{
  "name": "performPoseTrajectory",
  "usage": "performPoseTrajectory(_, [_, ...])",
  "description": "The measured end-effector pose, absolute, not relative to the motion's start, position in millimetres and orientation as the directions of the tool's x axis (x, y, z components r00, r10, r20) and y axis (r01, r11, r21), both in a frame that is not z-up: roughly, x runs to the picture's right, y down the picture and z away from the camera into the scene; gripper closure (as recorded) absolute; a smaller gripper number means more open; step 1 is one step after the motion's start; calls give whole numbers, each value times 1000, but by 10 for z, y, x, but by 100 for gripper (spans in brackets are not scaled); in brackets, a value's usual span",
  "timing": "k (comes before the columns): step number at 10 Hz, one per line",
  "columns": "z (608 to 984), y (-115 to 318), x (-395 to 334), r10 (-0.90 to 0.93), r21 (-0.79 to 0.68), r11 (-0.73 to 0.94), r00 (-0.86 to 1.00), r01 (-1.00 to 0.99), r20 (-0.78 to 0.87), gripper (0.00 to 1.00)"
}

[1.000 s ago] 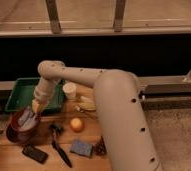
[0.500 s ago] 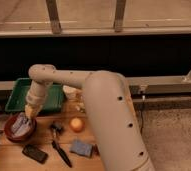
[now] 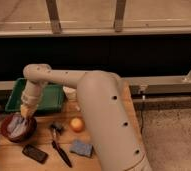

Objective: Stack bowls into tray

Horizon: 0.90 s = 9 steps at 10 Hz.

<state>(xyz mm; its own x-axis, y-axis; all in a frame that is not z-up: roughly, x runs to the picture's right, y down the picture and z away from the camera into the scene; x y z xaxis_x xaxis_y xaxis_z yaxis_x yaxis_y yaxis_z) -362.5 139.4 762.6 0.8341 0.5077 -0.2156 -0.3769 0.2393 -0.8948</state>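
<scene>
Three small things lie nearest: a dark phone, a black-handled tool and a blue sponge, with an orange just beyond. At the orange's 9 o'clock sits the maroon bowl, upright, mouth up, pale inside. The gripper dips into it; whether it grasps anything I cannot tell. At the bowl's 1 o'clock lies the green tray, its long axis running 9 to 3.
</scene>
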Motion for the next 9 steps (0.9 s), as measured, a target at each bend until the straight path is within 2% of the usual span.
performPoseTrajectory(5, [7672, 1352, -3612, 518, -872, 289, 831, -394, -204, 38])
performPoseTrajectory(9, [7637, 1137, -3459, 566, -835, 336, 802, -435, -191, 38])
